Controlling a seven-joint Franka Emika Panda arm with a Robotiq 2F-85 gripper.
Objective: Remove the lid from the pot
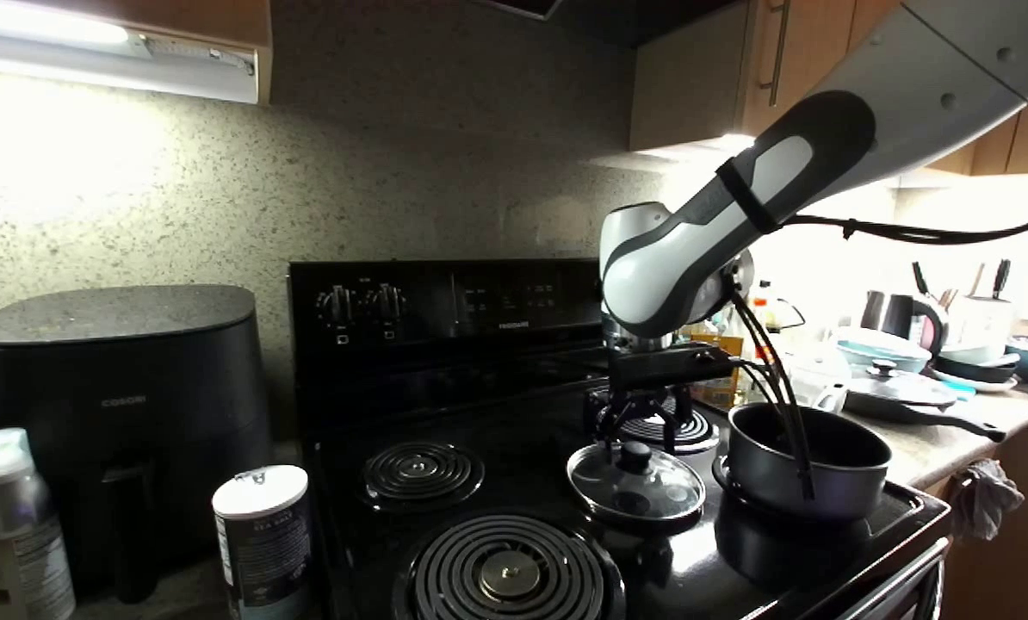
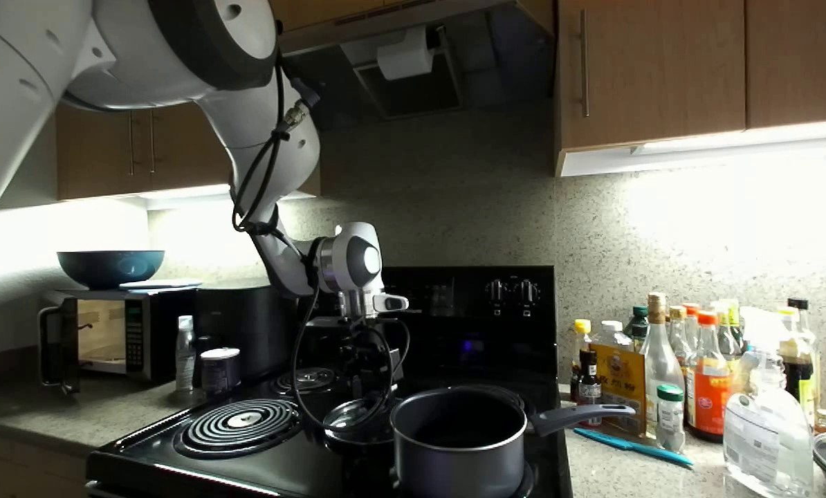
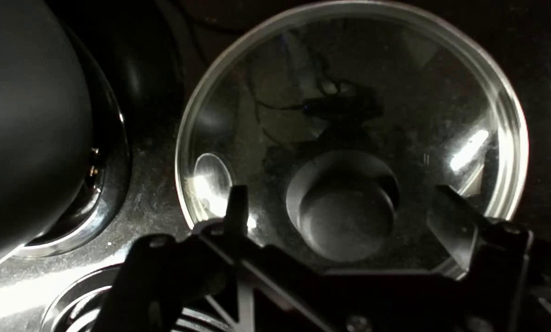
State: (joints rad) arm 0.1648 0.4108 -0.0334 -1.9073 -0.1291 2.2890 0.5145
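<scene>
Hanging over lid (image 3: 349,124), gripper (image 3: 340,196) unclenched, fingers (image 3: 237,210) wide apart w/ knob (image 3: 347,221) btwn in wrist view, contact unclear.

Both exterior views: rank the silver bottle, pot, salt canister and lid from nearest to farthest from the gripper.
1. Lid, just below the gripper
2. Pot, to the picture's right
3. Salt canister, to the left
4. Silver bottle, farther left

The table (image 1: 523,461) is a glossy black stovetop with spiral coil burners (image 1: 479,577). The glass lid (image 1: 643,495) lies on it, knob (image 1: 634,456) up, between the burners. The pot (image 2: 461,467) stands upright just beside.
</scene>
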